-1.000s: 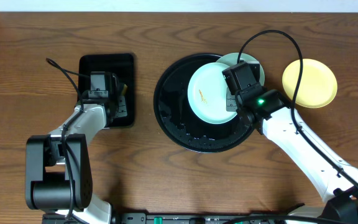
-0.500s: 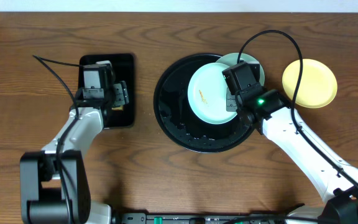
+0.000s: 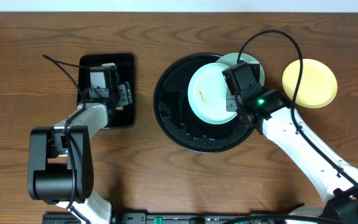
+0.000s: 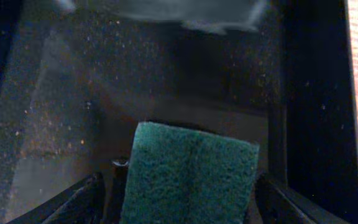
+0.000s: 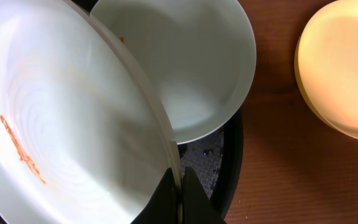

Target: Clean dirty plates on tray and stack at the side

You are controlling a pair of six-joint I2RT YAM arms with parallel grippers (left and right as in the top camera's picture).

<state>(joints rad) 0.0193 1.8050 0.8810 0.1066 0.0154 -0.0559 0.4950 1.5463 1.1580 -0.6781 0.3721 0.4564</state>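
My right gripper point(image 3: 232, 99) is shut on the rim of a pale mint-blue plate point(image 3: 209, 93) and holds it tilted over the round black tray point(image 3: 173, 118). In the right wrist view its fingertips point(image 5: 178, 186) pinch the rim, and an orange-brown smear point(image 5: 20, 149) shows on that plate point(image 5: 73, 124). A second mint-blue plate point(image 5: 185, 62) lies underneath on the tray's far right edge. The pale yellow plate point(image 3: 309, 83) sits on the bare wood to the right. My left gripper point(image 4: 179, 196) stands open around a green sponge point(image 4: 191, 174).
The sponge lies in a small rectangular black tray point(image 3: 98, 62) at the left, and the left gripper point(image 3: 114, 93) hovers low over it. The round tray's wet floor point(image 5: 207, 158) shows beside the held plate. Brown wood tabletop point(image 3: 291, 37) surrounds both trays.
The left arm has shifted slightly over the rectangular tray, further in. The right arm and its plate have not moved.
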